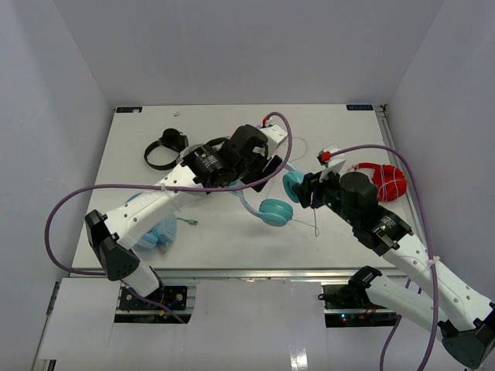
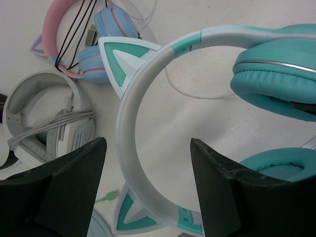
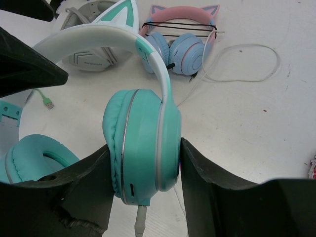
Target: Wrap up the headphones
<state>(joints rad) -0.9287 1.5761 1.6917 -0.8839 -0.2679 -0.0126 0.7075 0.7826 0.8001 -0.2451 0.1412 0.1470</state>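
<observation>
In the air above the worktop [image 1: 224, 243], a little right of its middle, the headphones [image 1: 274, 211] are hanging with one teal cup low and nearest. The other cup [image 3: 140, 143] is just beyond it, in the right fingers [image 3: 210, 192]. Those fingers are pressing that cup from both sides, one on the padded face and one on the outer shell, so the right arm is doing the holding. The thin white cable [image 3: 140, 222] is leaving the bottom of the held cup and heading toward the near edge. From above it is showing only as a faint line, too thin to say where its free end is lying.

From the cups the white headband [image 2: 127, 128] is arching toward the left edge. So the pair's long axis is running left to right, with the cups on the right and the crown with its teal cat ears [image 2: 123, 57] on the left. The left fingers [image 2: 69, 192] are standing wide, one on each side of the crown, with the band passing between them and touching neither.

As I judge it, the coming move is turning on that split. The cable is lying on the right arm's side, toward the near edge, away from the free left fingers. The right fingers are nearer the cable's root but occupied. The left fingers would probably need to close on the band first.

Past the crown, a pink-banded pair [image 2: 64, 19], a grey pair [image 2: 44, 113] and a green plug [image 2: 111, 195] are lying on the worktop. Farther off, a black pair [image 1: 164, 148] is lying toward the far-left corner.
</observation>
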